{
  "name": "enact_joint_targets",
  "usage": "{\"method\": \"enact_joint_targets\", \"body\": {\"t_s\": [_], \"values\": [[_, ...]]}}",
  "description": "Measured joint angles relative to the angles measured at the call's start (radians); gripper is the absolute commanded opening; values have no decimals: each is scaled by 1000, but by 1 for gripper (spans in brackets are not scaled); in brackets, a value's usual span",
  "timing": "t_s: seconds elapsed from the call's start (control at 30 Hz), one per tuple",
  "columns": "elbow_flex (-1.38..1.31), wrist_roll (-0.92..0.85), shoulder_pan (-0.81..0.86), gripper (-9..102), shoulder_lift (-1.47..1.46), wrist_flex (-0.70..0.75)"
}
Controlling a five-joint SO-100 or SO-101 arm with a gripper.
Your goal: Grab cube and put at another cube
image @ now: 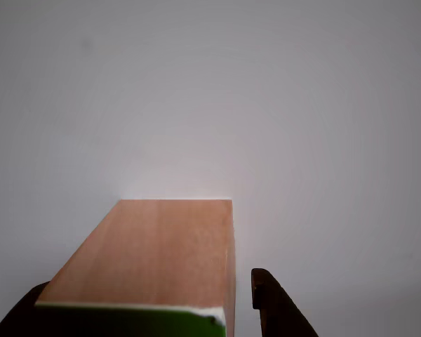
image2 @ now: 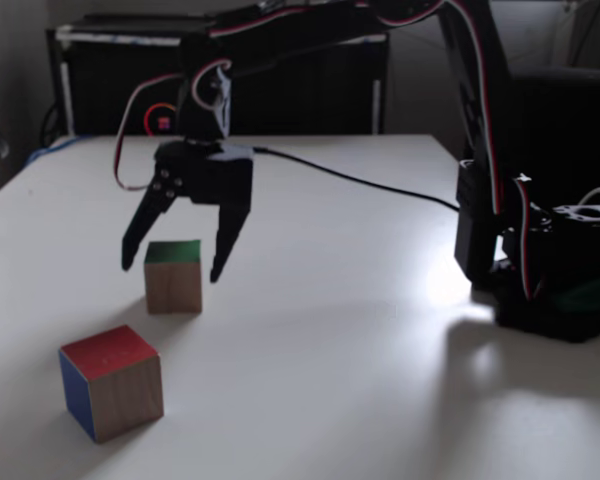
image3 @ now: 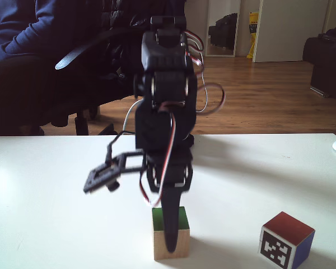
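The gripper (image2: pixel 175 268) hangs spread wide astride the cube (image2: pixel 173 277), which rests on the white table (image2: pixel 360 330) near another cube (image2: pixel 112 381), a black cable (image2: pixel 360 182) trailing behind.

Cube (image: pixel 147 253) and claw (image: pixel 144 309) cropped by bottom edge in the other view

Black printed arm (image2: pixel 310 30) with red-white-black cables (image2: pixel 135 120)
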Motion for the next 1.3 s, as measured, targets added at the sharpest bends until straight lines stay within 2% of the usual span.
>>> {"method": "enact_joint_targets", "body": {"t_s": [0.7, 0.97, 1.13, 1.3], "values": [[-31, -8, 5, 40, -71, -9], [-48, -18, 5, 15, -61, -8], [-49, -20, 3, 8, -52, -46], [-6, -20, -3, 8, -2, -54]]}}
